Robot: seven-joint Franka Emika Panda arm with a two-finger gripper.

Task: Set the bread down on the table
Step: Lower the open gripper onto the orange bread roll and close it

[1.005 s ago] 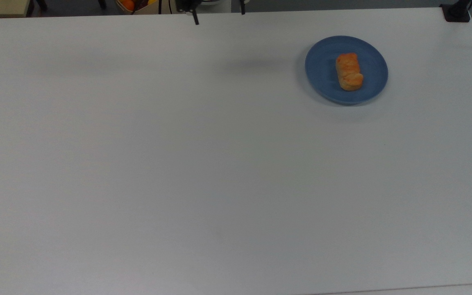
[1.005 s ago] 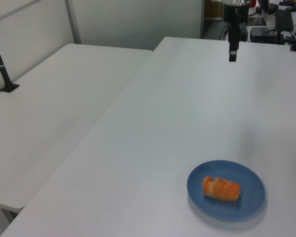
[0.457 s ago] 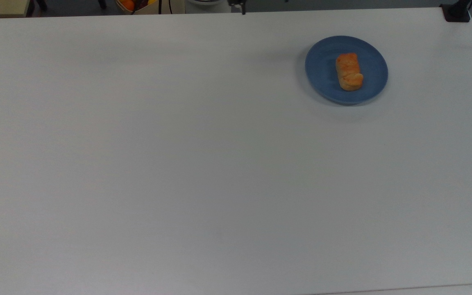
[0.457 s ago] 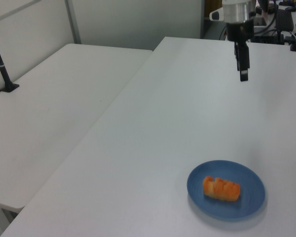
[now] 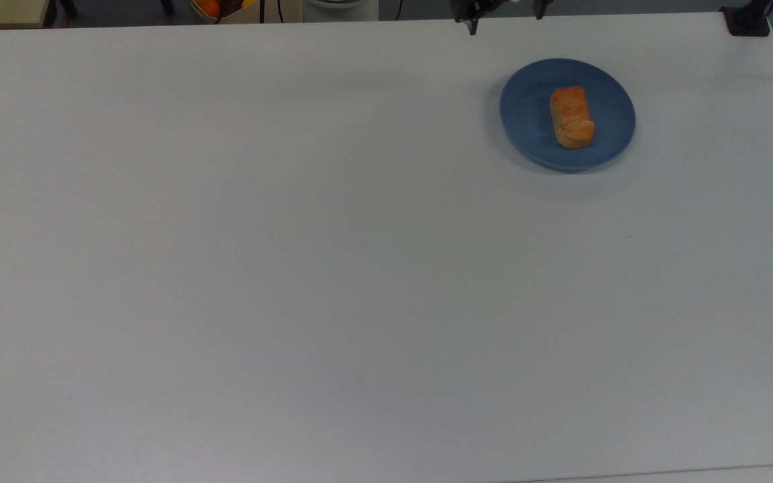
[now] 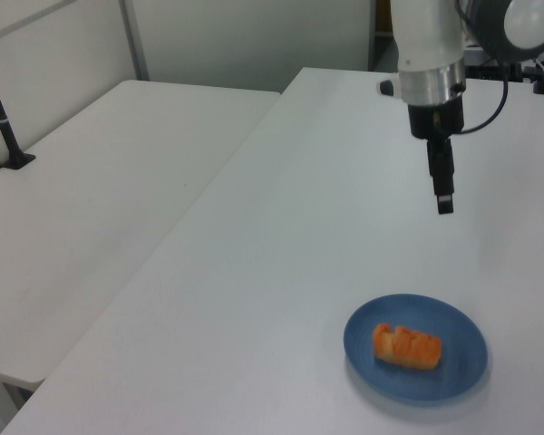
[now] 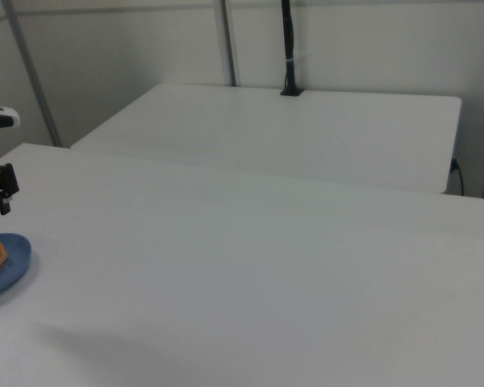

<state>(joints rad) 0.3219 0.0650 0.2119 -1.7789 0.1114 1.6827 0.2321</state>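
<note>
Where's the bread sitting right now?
The bread lies on the blue plate near the top view's upper right corner, with the gripper hanging above the table nearby.

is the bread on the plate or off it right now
On it. The bread lies flat near the middle of the blue plate, and the gripper hangs in the air, well apart from both.

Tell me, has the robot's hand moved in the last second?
Yes. In the left view the hand has come down and nearer the blue plate, which stayed put with the bread on it.
</note>
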